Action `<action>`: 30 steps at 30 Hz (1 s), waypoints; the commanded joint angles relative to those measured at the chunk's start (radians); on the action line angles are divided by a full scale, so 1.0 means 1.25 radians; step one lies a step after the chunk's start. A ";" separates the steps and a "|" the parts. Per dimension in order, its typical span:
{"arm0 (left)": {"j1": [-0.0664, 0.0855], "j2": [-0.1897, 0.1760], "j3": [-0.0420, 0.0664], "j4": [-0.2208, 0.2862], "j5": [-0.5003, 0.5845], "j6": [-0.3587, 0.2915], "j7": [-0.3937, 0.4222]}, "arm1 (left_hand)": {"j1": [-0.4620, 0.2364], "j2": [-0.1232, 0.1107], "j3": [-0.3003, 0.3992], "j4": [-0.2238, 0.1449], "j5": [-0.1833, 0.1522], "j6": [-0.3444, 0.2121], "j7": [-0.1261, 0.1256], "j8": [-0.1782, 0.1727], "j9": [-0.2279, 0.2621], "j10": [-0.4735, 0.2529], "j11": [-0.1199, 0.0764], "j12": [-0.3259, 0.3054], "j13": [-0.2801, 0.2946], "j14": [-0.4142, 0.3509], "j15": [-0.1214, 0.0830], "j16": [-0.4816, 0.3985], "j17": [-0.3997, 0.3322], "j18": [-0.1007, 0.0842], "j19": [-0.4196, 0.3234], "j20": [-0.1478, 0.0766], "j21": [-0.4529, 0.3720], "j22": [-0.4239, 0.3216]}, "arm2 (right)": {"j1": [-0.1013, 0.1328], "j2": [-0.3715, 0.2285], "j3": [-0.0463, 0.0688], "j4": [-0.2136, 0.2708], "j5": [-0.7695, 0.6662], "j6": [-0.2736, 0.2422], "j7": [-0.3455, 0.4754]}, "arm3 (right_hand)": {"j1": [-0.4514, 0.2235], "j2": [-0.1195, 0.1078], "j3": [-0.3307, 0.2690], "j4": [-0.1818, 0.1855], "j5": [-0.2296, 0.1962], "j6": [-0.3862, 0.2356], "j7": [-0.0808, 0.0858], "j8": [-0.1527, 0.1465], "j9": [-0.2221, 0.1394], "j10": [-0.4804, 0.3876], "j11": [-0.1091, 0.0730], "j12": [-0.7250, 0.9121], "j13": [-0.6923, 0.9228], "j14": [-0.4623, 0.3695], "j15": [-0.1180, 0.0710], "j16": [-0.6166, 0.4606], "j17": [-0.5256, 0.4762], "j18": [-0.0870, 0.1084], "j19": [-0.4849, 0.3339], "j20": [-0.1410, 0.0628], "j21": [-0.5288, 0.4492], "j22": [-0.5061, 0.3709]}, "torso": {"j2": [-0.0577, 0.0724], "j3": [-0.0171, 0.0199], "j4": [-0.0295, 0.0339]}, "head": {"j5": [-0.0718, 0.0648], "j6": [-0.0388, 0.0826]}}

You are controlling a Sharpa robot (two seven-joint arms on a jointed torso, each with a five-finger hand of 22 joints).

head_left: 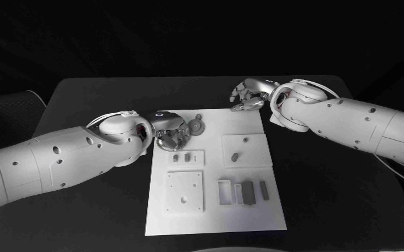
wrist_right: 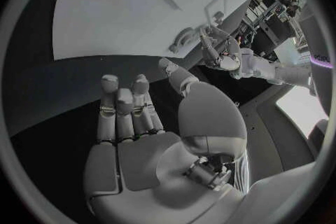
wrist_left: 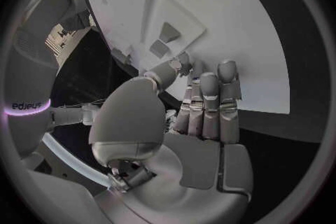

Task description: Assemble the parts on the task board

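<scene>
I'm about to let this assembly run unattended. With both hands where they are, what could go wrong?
The left hand sits at the task board's left edge right beside a loose round part; a careless move could knock it away. The slim grey parts stand packed together, so picking one may tip its neighbours. The right hand hovers off the far corner and could nudge the board.

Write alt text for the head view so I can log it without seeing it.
A white task board lies on a black table, carrying small grey parts and raised square plates. The left hand hovers at the board's far left corner beside a round part; the right hand hangs just past its far edge, holding nothing.
</scene>
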 commanded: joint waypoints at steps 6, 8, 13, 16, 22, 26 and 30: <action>0.000 0.000 0.000 0.001 0.002 -0.001 0.001 | 0.004 -0.006 -0.005 0.001 -0.004 -0.008 -0.001 -0.006 -0.001 -0.006 -0.001 0.004 0.002 -0.006 -0.002 0.004 -0.001 0.056 -0.004 0.001 0.005 0.016 | 0.000 -0.001 0.000 0.001 -0.001 0.010 0.005 | -0.002 0.006 -0.002 -0.005 0.004 0.001 0.006 -0.002 -0.001 -0.006 -0.001 0.005 -0.001 0.006 0.002 -0.003 -0.001 0.009 0.005 -0.002 -0.003 0.011 | 0.000 0.0002 0.0003 | 0.001 0.001; 0.000 -0.001 0.000 0.000 0.002 -0.003 0.002 | 0.005 -0.007 -0.005 0.001 -0.004 -0.008 -0.001 -0.006 -0.001 -0.006 -0.001 0.004 0.002 -0.006 -0.002 0.004 -0.001 0.056 -0.003 0.000 0.005 0.016 | 0.000 -0.001 0.000 0.001 -0.001 0.010 0.005 | -0.002 0.006 -0.002 -0.005 0.004 0.001 0.006 -0.002 -0.002 -0.006 -0.001 0.005 -0.001 0.006 0.002 -0.003 -0.001 0.009 0.005 -0.002 -0.003 0.011 | 0.000 0.0002 0.0001 | 0.001 0.002; 0.000 -0.006 0.001 -0.010 0.002 0.008 0.011 | 0.007 -0.013 -0.006 -0.001 -0.004 -0.011 -0.003 -0.005 0.000 -0.009 0.000 0.005 0.003 -0.008 -0.002 0.004 -0.001 0.056 -0.005 0.000 0.005 0.016 | 0.000 -0.001 0.000 0.000 -0.001 0.008 0.006 | -0.002 0.006 -0.002 -0.005 0.004 0.001 0.006 -0.002 -0.002 -0.006 -0.001 0.005 -0.002 0.006 0.002 -0.003 -0.001 0.009 0.005 -0.002 -0.003 0.011 | 0.000 0.0003 -0.0001 | 0.001 0.003; 0.000 -0.016 0.001 -0.022 0.015 0.003 0.017 | 0.011 -0.031 -0.010 -0.005 -0.004 -0.016 -0.006 -0.005 0.001 -0.025 0.005 0.001 0.003 -0.020 0.003 0.000 -0.003 0.054 -0.015 0.004 0.000 0.016 | 0.000 -0.003 0.000 0.000 -0.001 0.000 0.003 | -0.002 0.006 -0.002 -0.005 0.004 0.001 0.006 -0.002 -0.002 -0.006 -0.001 0.005 -0.002 0.006 0.002 -0.003 -0.001 0.009 0.005 -0.002 -0.003 0.011 | 0.000 0.0005 -0.0006 | 0.001 0.004; 0.000 -0.032 0.003 -0.062 0.081 -0.015 0.026 | 0.015 -0.047 -0.015 -0.003 -0.004 -0.038 0.002 -0.010 0.001 -0.063 0.018 -0.014 -0.002 -0.033 0.015 -0.002 -0.005 0.056 -0.026 0.013 -0.006 0.015 | 0.000 -0.009 0.000 0.007 -0.001 -0.011 0.002 | -0.002 0.002 -0.002 -0.005 0.004 0.000 0.006 -0.002 -0.002 -0.007 0.000 0.004 -0.003 0.005 0.002 -0.005 -0.002 0.009 0.003 -0.002 -0.005 0.011 | 0.000 0.0009 0.0000 | 0.001 0.004; 0.001 -0.051 0.010 -0.092 0.162 -0.040 0.041 | 0.016 -0.046 -0.017 -0.003 -0.003 -0.039 0.011 -0.007 0.004 -0.096 0.032 -0.029 -0.010 -0.044 0.028 -0.009 -0.009 0.062 -0.036 0.026 -0.014 0.012 | 0.000 -0.017 0.000 0.014 -0.001 -0.019 0.007 | -0.003 -0.001 0.001 -0.005 0.004 -0.004 0.008 -0.004 -0.004 -0.014 0.001 -0.005 -0.009 0.000 0.003 -0.017 -0.009 0.009 -0.004 0.001 -0.011 0.009 | 0.000 0.0006 -0.0009 | -0.001 0.006; 0.001 -0.063 0.030 -0.128 0.287 -0.060 0.057 | 0.016 -0.041 -0.009 -0.001 -0.002 -0.036 0.016 0.000 0.007 -0.097 0.038 -0.026 -0.011 -0.080 0.037 -0.057 -0.034 0.058 -0.077 0.040 -0.052 -0.005 | 0.000 -0.024 0.000 0.017 0.020 -0.040 0.023 | 0.001 -0.002 0.006 -0.006 0.004 -0.005 0.007 -0.003 -0.004 -0.016 0.001 -0.036 -0.039 -0.005 0.003 -0.039 -0.025 0.009 -0.015 0.006 -0.023 0.005 | 0.000 0.0000 -0.0002 | -0.004 0.009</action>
